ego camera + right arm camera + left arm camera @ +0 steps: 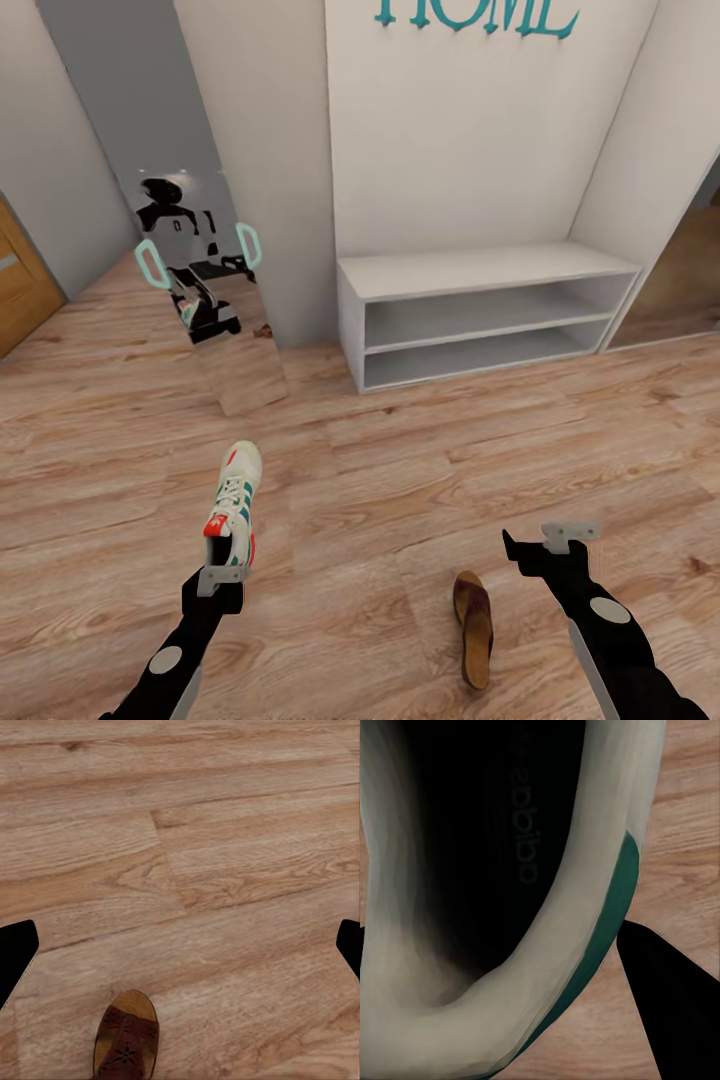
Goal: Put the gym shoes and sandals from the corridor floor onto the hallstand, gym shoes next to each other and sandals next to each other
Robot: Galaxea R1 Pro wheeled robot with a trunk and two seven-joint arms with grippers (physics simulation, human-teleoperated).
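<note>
The left gripper (222, 585) was clamped on the heel of one off-white lace-up gym shoe with green side stripes and red accents (234, 510), and the shoe stuck out away from the robot, toe pointing far toward the wall, over the light brown wood-plank corridor floor (400, 470); whether it was clear of the planks I could not tell. Up close in the left wrist view the shoe's (510, 945) dark opening with lettering on the insole sat right against the camera, the pale collar and a green stripe curving round it, one black finger (675, 1012) beside it. Over on the right, the right gripper (540, 548) hung with its fingers spread wide and nothing between them, above bare floor. A flat dark brown sandal (473, 628) lay on the planks near the robot, just left of that right arm, and the right wrist view caught its (126, 1035) strap end with a cut-out pattern. Far across the floor stood the wide low light-grey hallstand with two open shelf slots (480, 315) against the white wall, teal lettering (478, 15) above it, and a tall mirror (200, 250) to its left reflected the robot
</note>
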